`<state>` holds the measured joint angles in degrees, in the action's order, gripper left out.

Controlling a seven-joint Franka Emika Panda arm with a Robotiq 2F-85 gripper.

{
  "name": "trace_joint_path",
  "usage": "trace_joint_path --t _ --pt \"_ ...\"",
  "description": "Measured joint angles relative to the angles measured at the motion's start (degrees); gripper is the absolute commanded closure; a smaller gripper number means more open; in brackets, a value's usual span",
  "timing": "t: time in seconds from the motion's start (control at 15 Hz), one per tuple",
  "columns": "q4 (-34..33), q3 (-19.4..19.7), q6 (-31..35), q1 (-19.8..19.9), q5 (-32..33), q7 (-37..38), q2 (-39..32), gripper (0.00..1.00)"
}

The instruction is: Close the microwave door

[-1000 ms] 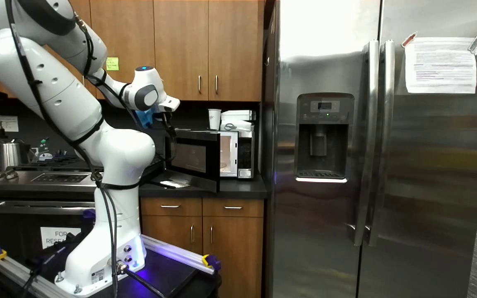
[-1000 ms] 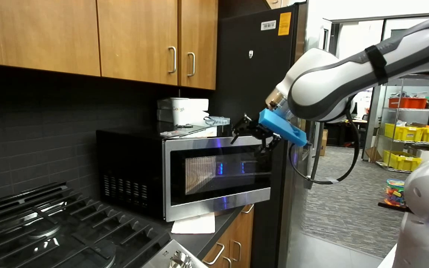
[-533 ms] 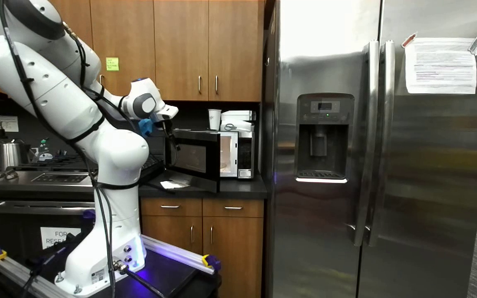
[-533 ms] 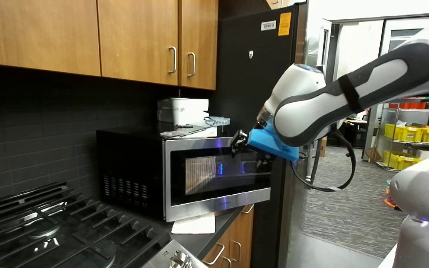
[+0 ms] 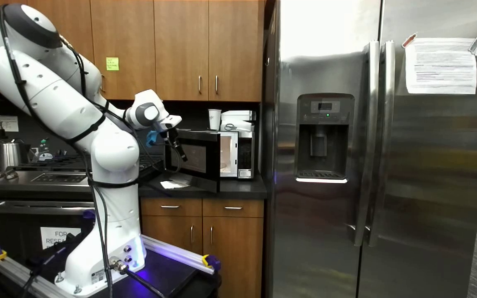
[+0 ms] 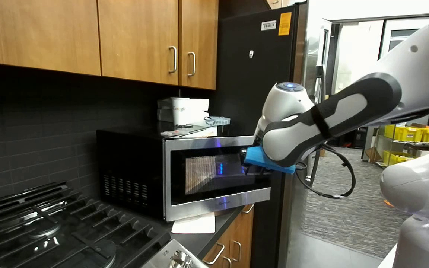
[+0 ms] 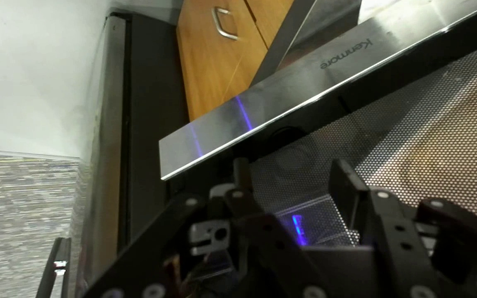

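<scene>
The microwave door stands swung open, its lit interior showing beside it. In an exterior view its outer face has dark glass and a silver frame. The microwave body sits on the counter. My gripper is in front of the outer face of the door, at glass height. In an exterior view the gripper is partly hidden by its blue pad. In the wrist view the gripper is open, nothing between its fingers, with the glass and lower silver strip beyond. I cannot tell whether it touches the door.
A white cup and boxes stand on the microwave. A stove is beside the counter. A white paper lies under the door. The tall refrigerator stands beside the microwave. Wooden cabinets hang above.
My arm has come down and my gripper has dropped from near the door's top edge to the height of its glass, its fingers tilting more downward. The door has not visibly moved.
</scene>
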<state>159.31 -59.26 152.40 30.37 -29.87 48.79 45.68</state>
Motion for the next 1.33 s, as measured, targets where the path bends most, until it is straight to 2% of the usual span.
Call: trace_joint_path --t 0.13,0.27,0.47,0.67,1.07,1.33 --pt "-0.2 -1.8 -0.7 2.5 -1.0 0.4 0.9 0.94" --pt "-0.4 -2.6 -1.3 4.5 -2.3 0.5 2.2 1.00" --pt "-0.5 -2.8 -1.6 7.1 -4.7 0.8 4.4 1.00" --pt "-0.5 -2.7 -1.0 9.5 -10.0 1.4 6.4 1.00" --pt "-0.5 -2.3 5.7 12.7 -27.9 -0.4 6.5 1.00" --pt "-0.4 -1.5 10.5 13.2 -40.5 -6.9 5.1 1.00"
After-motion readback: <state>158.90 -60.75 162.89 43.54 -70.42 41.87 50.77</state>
